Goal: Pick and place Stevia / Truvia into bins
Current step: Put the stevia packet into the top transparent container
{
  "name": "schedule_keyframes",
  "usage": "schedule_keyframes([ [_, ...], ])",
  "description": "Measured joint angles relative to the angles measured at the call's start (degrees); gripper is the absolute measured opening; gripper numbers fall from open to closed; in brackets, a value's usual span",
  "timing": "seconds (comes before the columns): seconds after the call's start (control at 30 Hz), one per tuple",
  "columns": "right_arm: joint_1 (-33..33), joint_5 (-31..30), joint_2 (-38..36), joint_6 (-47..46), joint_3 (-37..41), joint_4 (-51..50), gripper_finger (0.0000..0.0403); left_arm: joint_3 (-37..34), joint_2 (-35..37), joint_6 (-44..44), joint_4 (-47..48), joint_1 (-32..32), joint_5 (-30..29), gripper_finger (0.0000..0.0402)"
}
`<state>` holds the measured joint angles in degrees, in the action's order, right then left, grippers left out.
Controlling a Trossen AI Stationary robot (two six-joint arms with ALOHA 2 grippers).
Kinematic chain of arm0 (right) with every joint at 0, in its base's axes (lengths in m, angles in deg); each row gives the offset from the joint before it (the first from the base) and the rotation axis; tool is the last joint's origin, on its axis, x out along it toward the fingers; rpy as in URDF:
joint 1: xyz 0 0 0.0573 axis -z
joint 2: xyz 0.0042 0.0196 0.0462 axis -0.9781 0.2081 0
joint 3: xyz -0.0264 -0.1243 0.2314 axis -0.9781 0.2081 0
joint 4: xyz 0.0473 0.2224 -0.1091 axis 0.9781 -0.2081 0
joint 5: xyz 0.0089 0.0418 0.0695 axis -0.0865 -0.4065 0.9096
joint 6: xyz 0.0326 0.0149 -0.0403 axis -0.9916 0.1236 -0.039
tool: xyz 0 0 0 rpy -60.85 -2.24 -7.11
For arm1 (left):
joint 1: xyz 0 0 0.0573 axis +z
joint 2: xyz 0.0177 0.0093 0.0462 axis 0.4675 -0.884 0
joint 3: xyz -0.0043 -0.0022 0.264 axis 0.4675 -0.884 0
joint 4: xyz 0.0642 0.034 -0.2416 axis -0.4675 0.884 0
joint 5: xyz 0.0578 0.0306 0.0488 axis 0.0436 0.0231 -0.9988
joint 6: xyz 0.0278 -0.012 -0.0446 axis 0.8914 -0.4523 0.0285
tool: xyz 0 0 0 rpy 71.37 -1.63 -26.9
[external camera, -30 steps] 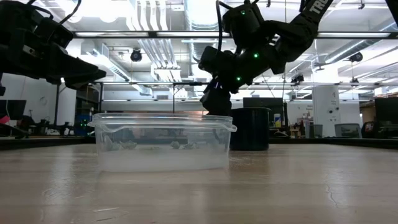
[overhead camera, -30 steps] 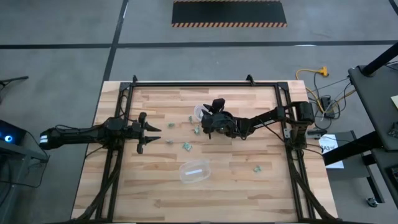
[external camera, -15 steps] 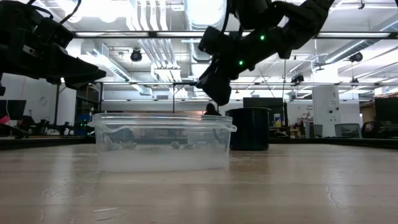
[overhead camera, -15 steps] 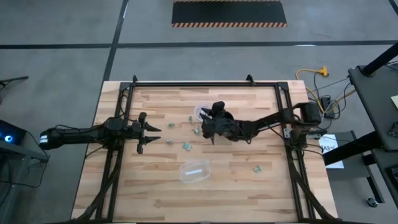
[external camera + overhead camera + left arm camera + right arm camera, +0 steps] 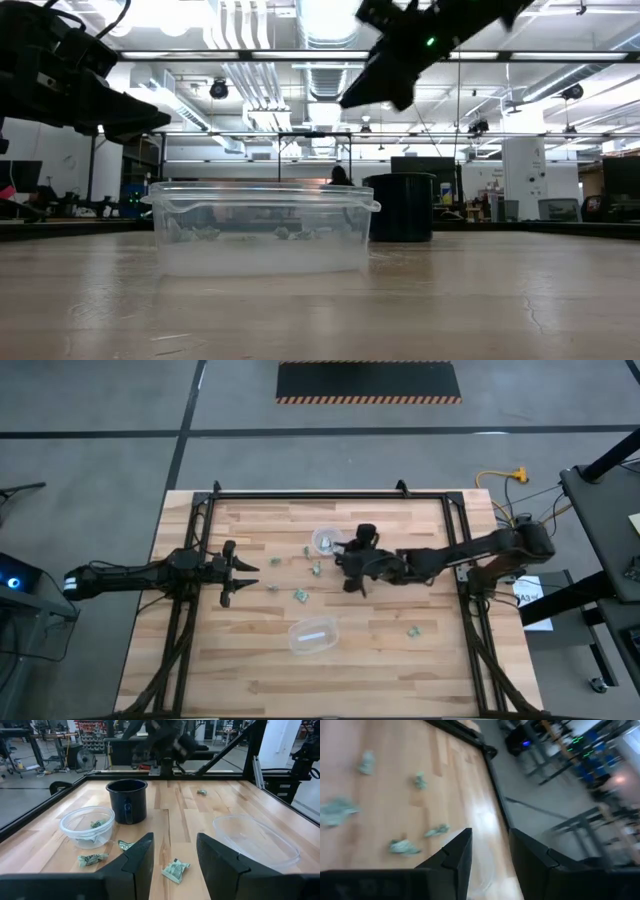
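**High view: packet handling and grasp points**

High view shows the Stevia / Truvia packets (image 5: 300, 596) scattered over the middle of the table (image 5: 400, 660), with one stray piece (image 5: 412, 631) lying well apart toward the right arm's side. The clear cup (image 5: 326, 541) stands just beside the black mug (image 5: 365, 535); in the left wrist view the cup (image 5: 87, 826) already contains at least one packet (image 5: 96, 824). The oval tub (image 5: 312, 635) sits nearer the front edge.

Handling judgement: the packets appear light, thin and crumpled, so they will likely slide on the wood and fold under pressure. They are not fragile. A raised crease or the packet's short middle looks the best place to pinch, with the fingertips brought down to the table surface.

The right gripper (image 5: 352, 573) is raised above the table close to the mug and cup; its fingers stand narrowly apart with nothing between them. The left gripper (image 5: 236, 572) waits over the left part of the table, fingers parted and empty.
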<state>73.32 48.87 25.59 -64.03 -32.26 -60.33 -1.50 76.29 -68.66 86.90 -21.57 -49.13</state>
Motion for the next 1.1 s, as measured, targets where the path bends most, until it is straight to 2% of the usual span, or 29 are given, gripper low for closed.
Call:
schedule_keyframes([
  [0.13,-0.69,4.63,-6.64,-7.45,0.00,-10.14,0.0114,-0.02,0.04,0.00,0.01,0.00,0.02,0.0132],
  [0.33,-0.91,18.83,-15.73,-19.70,0.00,-26.01,0.0107,-0.01,0.04,0.00,-0.02,0.00,0.02,0.0132],
  [0.47,-1.40,26.77,-19.34,-24.43,0.05,-33.50,0.0103,-0.02,0.05,0.00,-0.01,0.00,0.00,0.0132],
  [0.87,-7.45,30.52,-19.44,-30.22,1.73,-43.06,0.0100,-0.01,0.04,0.00,-0.01,0.00,0.01,0.0132],
  [1.1,-11.04,34.84,-18.71,-38.01,1.84,-52.28,0.0089,-0.02,0.07,0.00,-0.01,-0.02,0.00,0.0132],
])
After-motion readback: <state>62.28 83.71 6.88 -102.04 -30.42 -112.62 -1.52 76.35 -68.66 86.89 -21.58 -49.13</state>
